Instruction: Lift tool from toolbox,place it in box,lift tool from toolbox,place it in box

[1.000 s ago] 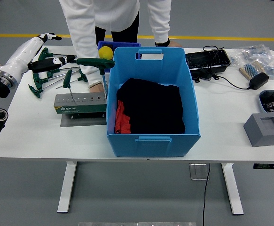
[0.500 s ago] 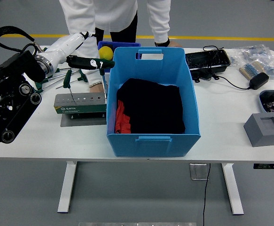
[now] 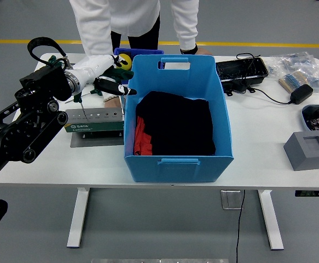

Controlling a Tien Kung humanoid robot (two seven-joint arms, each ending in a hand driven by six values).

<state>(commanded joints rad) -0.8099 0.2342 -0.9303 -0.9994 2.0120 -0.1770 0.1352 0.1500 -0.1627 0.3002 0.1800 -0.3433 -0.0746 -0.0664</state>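
The left hand point(image 3: 115, 86) reached in from the left, its black and white fingers curled around a green T-handle tool point(image 3: 125, 88) at the left rim of the blue box point(image 3: 178, 159). The tool was in the hand's grip, held above the table and just beside the box's upper left corner, not yet over the black cloth point(image 3: 175, 123) inside. Below the hand stood the grey toolbox point(image 3: 93, 121) on the white table point(image 3: 50, 164), with more green-handled tools point(image 3: 80, 93) lying behind it, partly hidden by the arm. A person in white stood at the far side, one hand point(image 3: 111, 101) resting on the table between the toolbox and the box, right under the robot's hand. A yellow ball point(image 3: 125, 58) sat in a small blue bin behind.
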